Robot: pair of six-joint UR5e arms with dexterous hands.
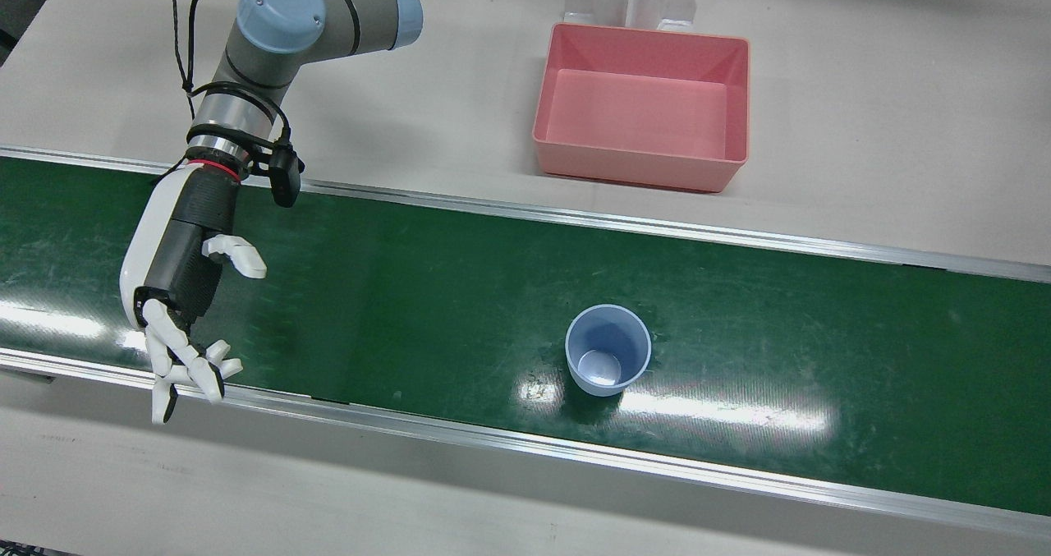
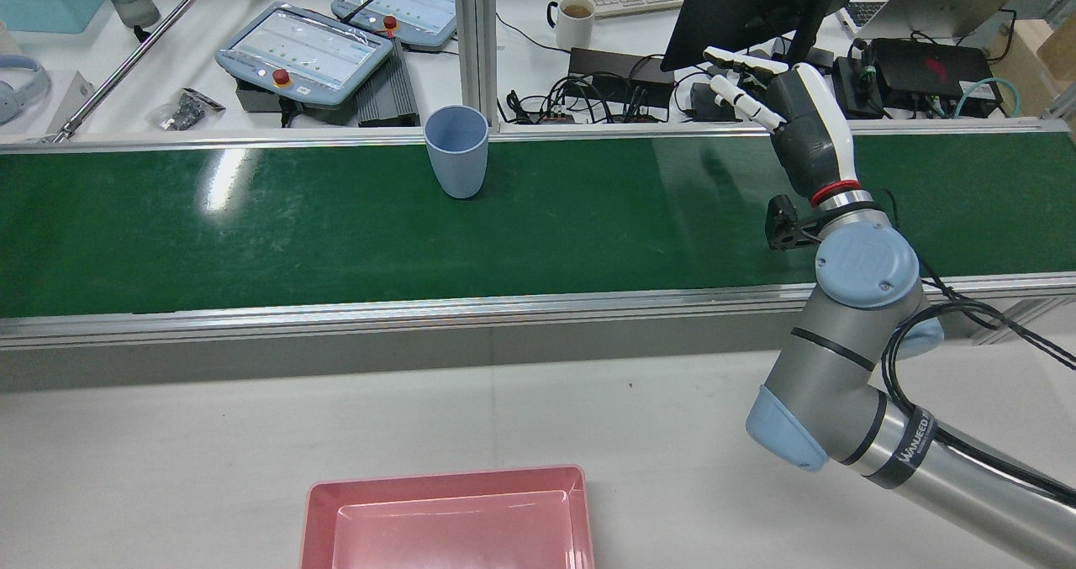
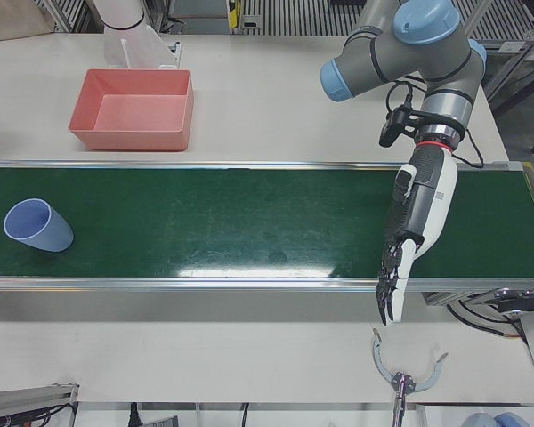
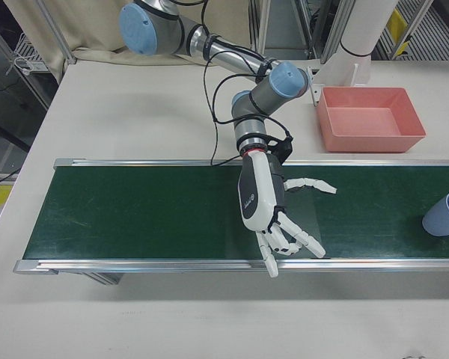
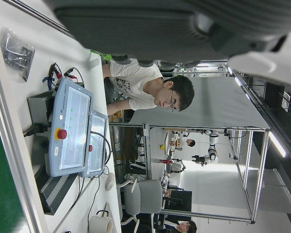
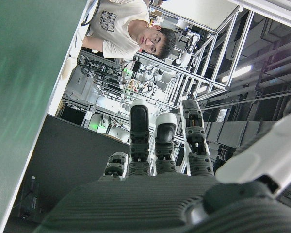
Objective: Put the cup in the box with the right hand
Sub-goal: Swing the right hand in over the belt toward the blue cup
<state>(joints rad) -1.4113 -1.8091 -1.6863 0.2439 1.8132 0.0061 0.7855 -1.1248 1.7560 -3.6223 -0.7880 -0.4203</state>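
Right hand (image 6: pixel 150 199) fills the lower part of its own camera's picture, its fingers (image 6: pixel 139 131) stretched out and apart with nothing between them; the right-front view confirms this, with the hand spread over the belt's operator-side edge and holding nothing. The cup (image 1: pixel 608 351), pale blue and empty, stands upright with its mouth up on the green belt (image 1: pixel 410 293), nearer the operators' rail than the robot's, and well apart from the right hand along the belt. Nothing touches it. Across the belt on the robot's side, the pink box (image 1: pixel 640 170) sits empty on the table (image 1: pixel 903 88), roughly in line with the cup. The left hand (image 3: pixel 416 213) hangs over the far end of the belt on the cup's other side, also well clear; its fingers point nearly sideways and seem to hold nothing, though that view is too small to be sure how far they are parted. By my reading the task has hardly begun: the reach toward the cup, the grasp, the lift, the carry over the rail and the release into the box all remain to be done.
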